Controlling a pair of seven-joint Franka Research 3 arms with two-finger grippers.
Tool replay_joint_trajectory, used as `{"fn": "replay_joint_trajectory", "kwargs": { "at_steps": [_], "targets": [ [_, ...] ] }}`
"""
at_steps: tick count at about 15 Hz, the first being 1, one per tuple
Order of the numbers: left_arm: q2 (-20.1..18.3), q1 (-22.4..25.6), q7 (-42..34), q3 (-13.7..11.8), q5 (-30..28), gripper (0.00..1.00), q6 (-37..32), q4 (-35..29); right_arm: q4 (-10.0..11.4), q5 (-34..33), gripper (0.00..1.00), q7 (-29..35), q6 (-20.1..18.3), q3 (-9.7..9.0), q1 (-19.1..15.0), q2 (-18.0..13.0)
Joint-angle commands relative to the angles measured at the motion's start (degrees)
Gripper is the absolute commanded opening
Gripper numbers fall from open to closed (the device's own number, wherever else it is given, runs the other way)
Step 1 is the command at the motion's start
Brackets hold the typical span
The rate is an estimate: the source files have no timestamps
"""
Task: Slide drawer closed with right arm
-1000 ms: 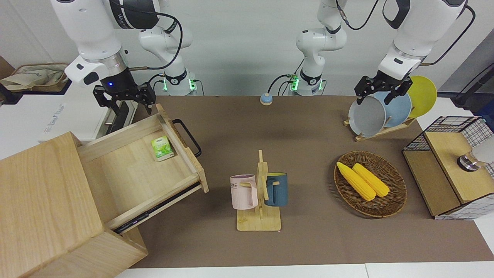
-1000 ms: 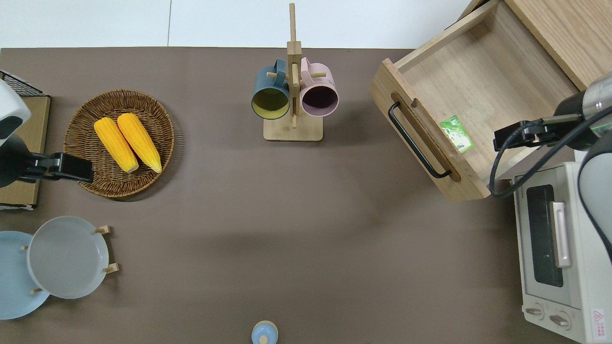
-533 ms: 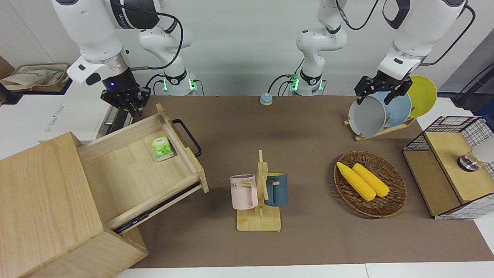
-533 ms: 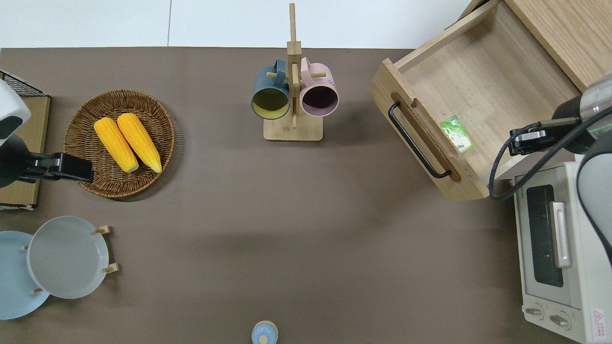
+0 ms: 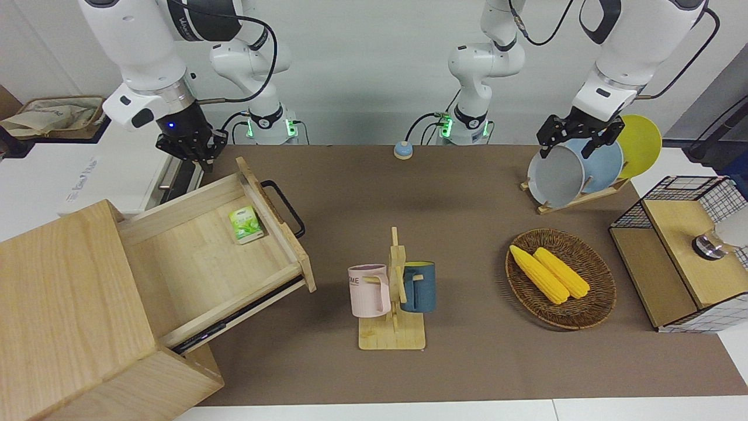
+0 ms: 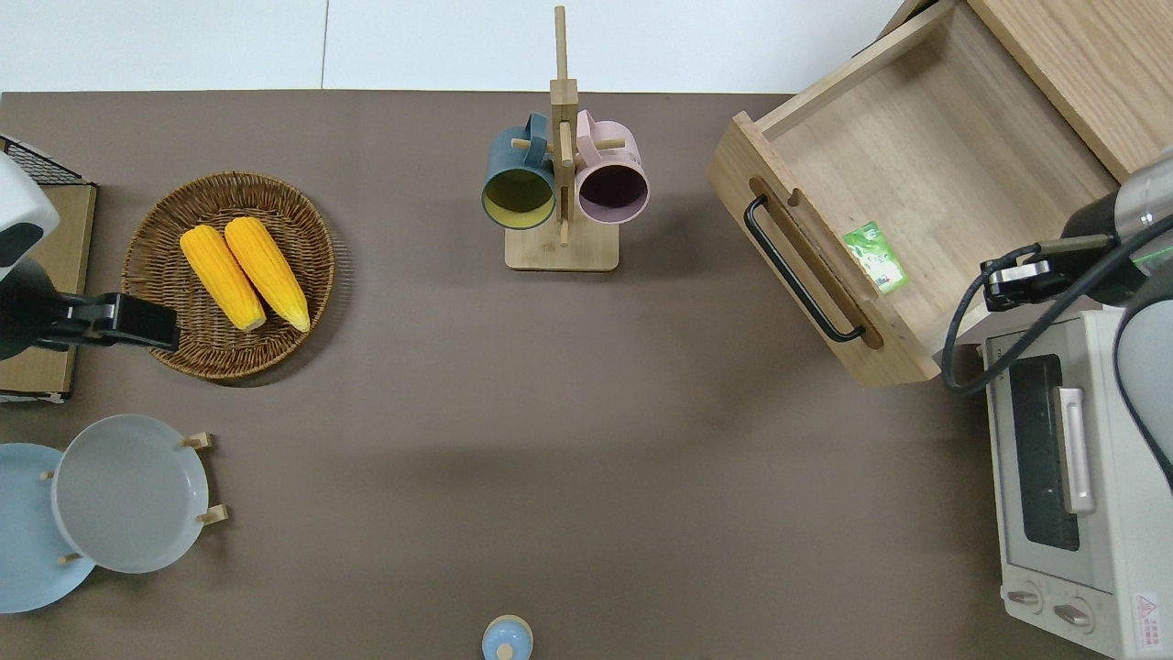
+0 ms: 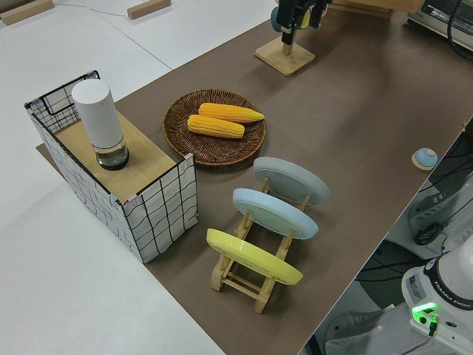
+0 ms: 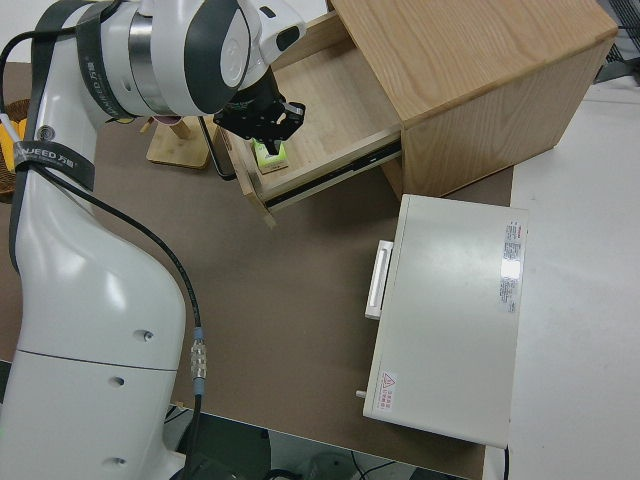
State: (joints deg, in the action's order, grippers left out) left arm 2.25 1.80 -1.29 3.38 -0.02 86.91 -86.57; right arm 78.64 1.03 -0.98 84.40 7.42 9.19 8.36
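Note:
The pale-wood drawer point(image 5: 204, 257) point(image 6: 926, 183) point(image 8: 320, 110) stands pulled far out of its cabinet point(image 5: 64, 304) point(image 8: 470, 70). Its black bar handle point(image 5: 284, 207) point(image 6: 799, 270) faces the middle of the table. A green packet point(image 5: 244, 224) point(image 6: 876, 258) lies inside by the front panel. My right gripper point(image 5: 190, 153) point(image 6: 1008, 276) point(image 8: 268, 125), blue light on its wrist, hangs over the drawer's side wall nearer the robots. It is well away from the handle and touches nothing I can see. The left gripper point(image 5: 575, 145) point(image 6: 124, 322) is parked and open.
A white oven point(image 6: 1068, 477) point(image 8: 450, 310) sits beside the drawer, nearer the robots. A mug rack point(image 5: 392, 292) point(image 6: 561, 174) stands mid-table, close to the drawer front. Also on the table are a corn basket point(image 5: 590, 310), a plate rack point(image 5: 575, 196) and a wire-mesh box point(image 5: 678, 257).
The right gripper has closed its fingers and has drifted slightly toward the oven. The drawer has not moved.

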Motion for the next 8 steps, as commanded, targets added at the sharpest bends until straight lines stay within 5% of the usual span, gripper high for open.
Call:
{"fn": "replay_joint_trajectory", "kwargs": {
  "at_steps": [1, 5, 8],
  "targets": [
    [0.65, 0.31, -0.56, 0.40, 0.98, 0.99, -1.13, 1.49, 0.20, 0.11, 0.000, -0.25, -2.14, -0.39, -0.49, -3.34],
    [0.65, 0.31, -0.56, 0.40, 0.98, 0.99, -1.13, 1.49, 0.64, -0.24, 0.000, 0.53, -3.10, -1.61, -1.19, -5.37],
    [0.65, 0.31, -0.56, 0.40, 0.98, 0.99, -1.13, 1.40, 0.64, -0.33, 0.000, 4.22, -3.54, -7.22, -4.87, -5.90]
  ]
}}
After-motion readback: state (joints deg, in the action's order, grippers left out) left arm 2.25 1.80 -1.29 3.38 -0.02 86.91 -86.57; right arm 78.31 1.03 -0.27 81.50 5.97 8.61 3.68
